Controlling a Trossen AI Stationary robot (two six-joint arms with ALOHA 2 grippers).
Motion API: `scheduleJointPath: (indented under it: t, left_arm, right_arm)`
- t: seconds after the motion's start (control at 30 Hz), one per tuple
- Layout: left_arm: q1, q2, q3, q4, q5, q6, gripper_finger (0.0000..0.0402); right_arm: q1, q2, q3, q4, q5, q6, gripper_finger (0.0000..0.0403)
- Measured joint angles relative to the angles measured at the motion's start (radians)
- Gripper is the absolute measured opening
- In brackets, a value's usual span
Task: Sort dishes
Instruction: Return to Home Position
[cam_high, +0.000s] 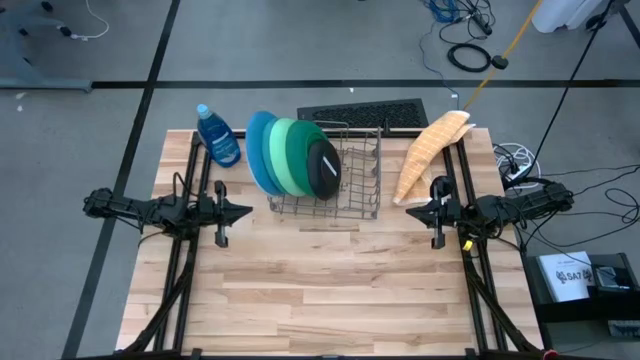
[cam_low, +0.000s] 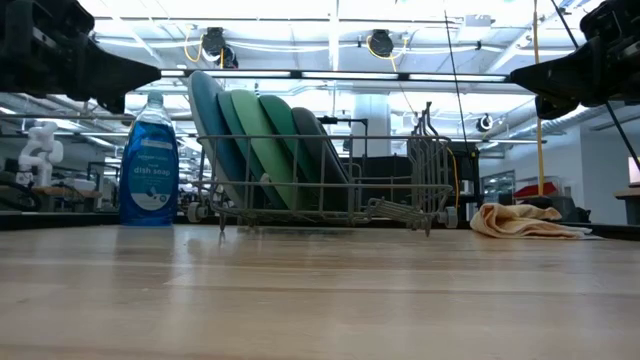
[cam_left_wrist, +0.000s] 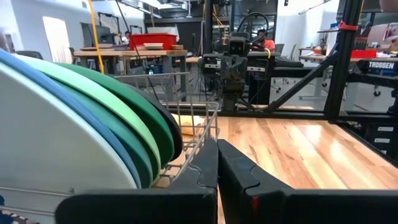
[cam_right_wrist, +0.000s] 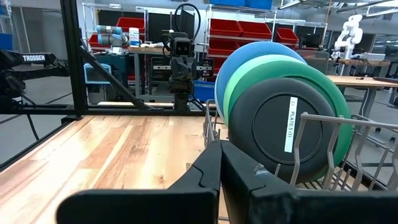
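I have both arms pulled in at either side of the counter (cam_high: 320, 290), facing each other across it, and neither is holding anything. The left gripper (cam_high: 243, 211) hangs clear of the wood, near the front left corner of the dish rack (cam_high: 360, 190) but not touching it. In its wrist view its fingers (cam_left_wrist: 245, 177) are pressed together with only a thin seam between them, and nothing is in their grip. The right gripper (cam_high: 410, 209) sits off the rack's right end, close to the lower tip of the tan cloth (cam_high: 428, 150). Its fingers (cam_right_wrist: 202, 177) are closed on each other too, and empty.

All the plates (cam_high: 285, 155) are in the rack, standing on edge in one tight row at its left end, their tops leaning toward the soap bottle (cam_high: 217, 136). From my overhead camera the row runs from the blue plate (cam_high: 258, 150) on the bottle side, through teal and green, to the smaller black plate (cam_high: 325, 168), which is at the end facing the rack's free slots. In the right wrist view the black plate shows a white label strip on its face. The right half of the rack holds no plates that I can see.

The bottle stands upright on the counter just left of the row, apart from the rack. The cloth lies draped at the counter's far right.
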Motion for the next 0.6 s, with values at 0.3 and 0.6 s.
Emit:
scheduleJointPath:
  t: [0.3,0.6]
  left_arm:
    - [0.0,0.013,0.0,-0.001,0.0,-0.012,0.0]
    - [0.0,0.017,0.0,-0.005,0.019,-0.009,0.0]
  right_arm:
    - [0.0,0.0,0.0,0.0,0.0,0.016,0.0]
    - [0.0,0.001,0.0,0.0,0.0,-0.075,0.0]
